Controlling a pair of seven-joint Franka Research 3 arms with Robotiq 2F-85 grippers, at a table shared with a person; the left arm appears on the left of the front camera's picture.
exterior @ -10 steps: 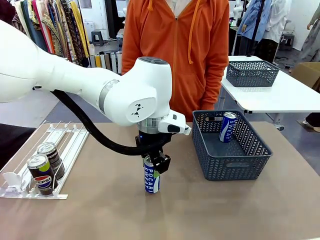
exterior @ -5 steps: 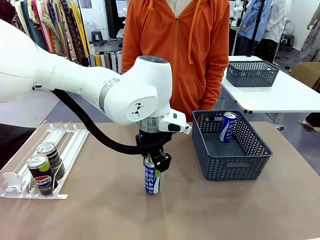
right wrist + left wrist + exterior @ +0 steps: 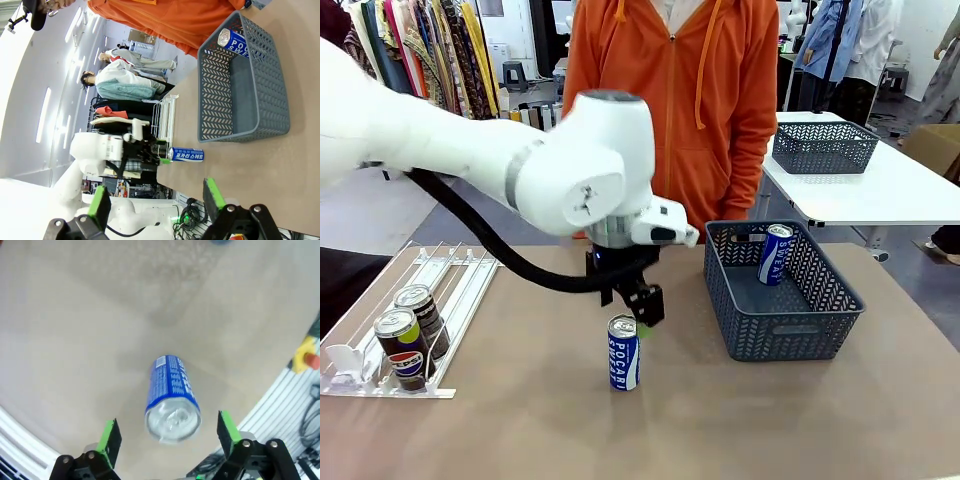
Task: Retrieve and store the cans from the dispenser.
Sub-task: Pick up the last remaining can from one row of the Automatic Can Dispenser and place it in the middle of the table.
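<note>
So the left gripper [image 3: 642,310] is moving up away from a blue can [image 3: 623,352] that's standing upright on the counter [image 3: 540,430], roughly mid-counter and a little left of the basket [image 3: 775,335]. From the left wrist view the jaws are spread wide. The can's silver top sits between the two green pads [image 3: 109,437] with a clear gap on each side, so no contact as far as I can see. The POCARI lettering runs down the side of the can facing the front camera.

The basket is the dark lattice one off to the right. It's got a second blue can [image 3: 775,253] in it, tilted and leaning at the far end.

Over on the left edge is the dispenser [image 3: 455,285], the flat white rail thing. Two Pepsi cans [image 3: 410,330] lie in it, one behind the other, down at the near end by the curved stops. The rest of the rails look bare.

The right gripper [image 3: 156,197] is also wide open with nothing between its pads. It looks across the counter toward the basket, the standing can and the other arm.

A person in an orange hoodie [image 3: 670,110] stands at the far side, behind the counter. I can't see their hands in any of the shots.
</note>
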